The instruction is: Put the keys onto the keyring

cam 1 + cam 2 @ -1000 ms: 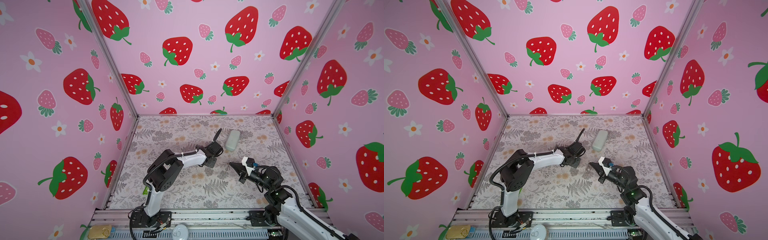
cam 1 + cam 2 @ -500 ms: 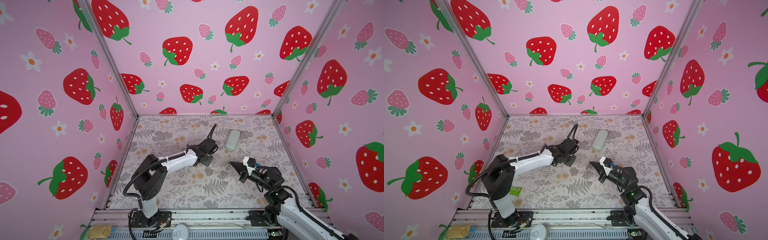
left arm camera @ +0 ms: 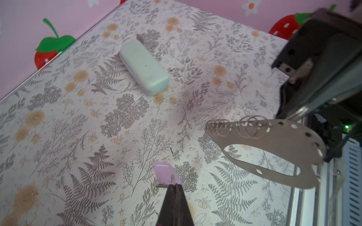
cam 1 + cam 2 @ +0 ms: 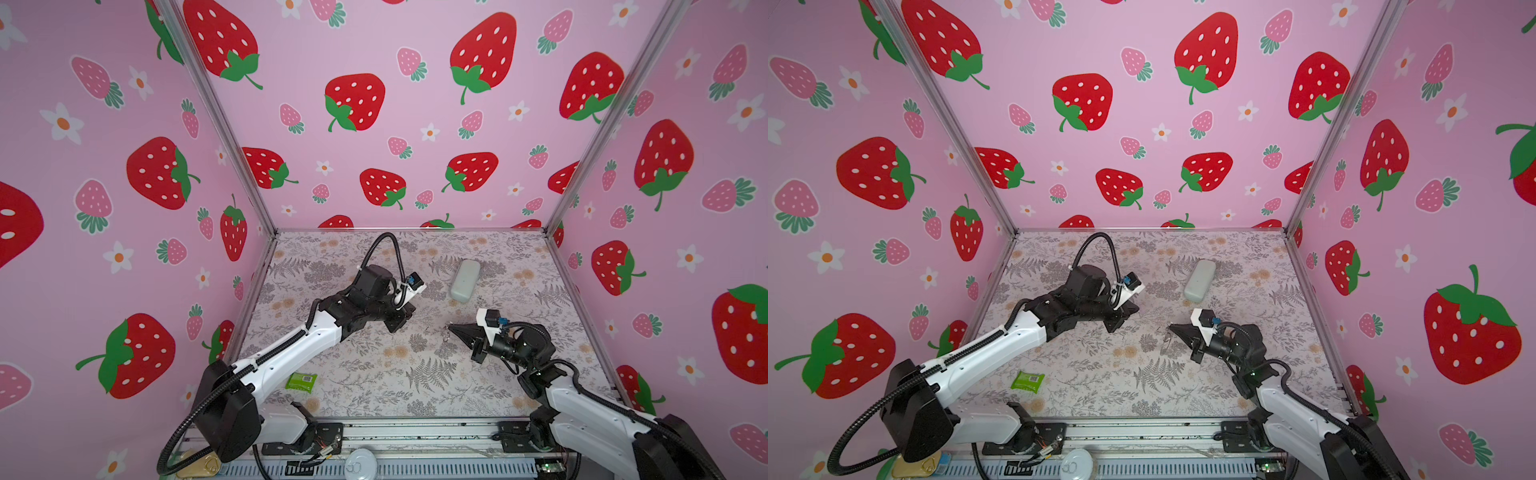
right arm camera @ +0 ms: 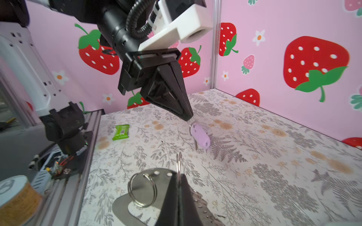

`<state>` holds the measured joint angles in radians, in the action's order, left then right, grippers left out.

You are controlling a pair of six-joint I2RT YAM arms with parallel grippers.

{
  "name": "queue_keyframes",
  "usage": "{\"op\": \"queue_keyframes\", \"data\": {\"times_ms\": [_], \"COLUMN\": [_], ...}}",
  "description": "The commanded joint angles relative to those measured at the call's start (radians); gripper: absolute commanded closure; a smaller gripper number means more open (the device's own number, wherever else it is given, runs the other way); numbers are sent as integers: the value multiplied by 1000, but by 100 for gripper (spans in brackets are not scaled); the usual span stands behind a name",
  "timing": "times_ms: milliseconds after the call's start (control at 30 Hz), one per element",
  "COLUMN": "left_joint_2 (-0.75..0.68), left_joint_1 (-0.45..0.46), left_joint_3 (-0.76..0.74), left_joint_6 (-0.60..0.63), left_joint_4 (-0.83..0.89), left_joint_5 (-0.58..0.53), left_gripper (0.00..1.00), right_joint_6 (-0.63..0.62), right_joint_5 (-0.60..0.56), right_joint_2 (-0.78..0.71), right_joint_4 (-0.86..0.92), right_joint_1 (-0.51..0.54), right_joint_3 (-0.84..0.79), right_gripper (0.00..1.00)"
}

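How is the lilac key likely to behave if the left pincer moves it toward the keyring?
The lilac key hangs off the left pincer tip by its upper end, so it will probably swing and twist. It looks tiny, so likely very light. The keyring, gripped by the right pincer, juts out flat, seemingly stiff.

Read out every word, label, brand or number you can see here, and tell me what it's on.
No text can be read anywhere in these pictures.
green packet: it has a pale printed patch, too small and blurred to read.
round lid by the front rail: it has faint marks, unreadable.
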<state>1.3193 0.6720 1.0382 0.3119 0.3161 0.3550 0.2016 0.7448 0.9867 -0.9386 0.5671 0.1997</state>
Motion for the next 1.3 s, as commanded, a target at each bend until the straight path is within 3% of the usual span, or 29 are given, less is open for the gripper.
{"op": "queue_keyframes", "data": {"times_ms": [0, 200, 500, 800, 1267], "left_joint_2": [-51, -82, -147, -179, -195], "left_joint_1": [-3, 2, 73, 157, 169], "left_joint_3": [-17, -21, -58, -103, -144], "left_joint_6": [171, 277, 480, 571, 609], "left_joint_4": [-63, -76, -69, -164, -259], "left_joint_5": [159, 216, 141, 18, -37], "left_gripper": [100, 100, 100, 100, 100], "right_joint_6": [120, 216, 255, 328, 331], "right_joint_5": [151, 236, 281, 313, 291], "right_joint_2": [71, 173, 202, 241, 262], "right_joint_4": [-184, -294, -333, -382, -368], "right_joint_1": [-3, 8, 8, 10, 10], "right_joint_3": [65, 112, 124, 145, 144], "right_gripper": [100, 100, 100, 100, 100]}}
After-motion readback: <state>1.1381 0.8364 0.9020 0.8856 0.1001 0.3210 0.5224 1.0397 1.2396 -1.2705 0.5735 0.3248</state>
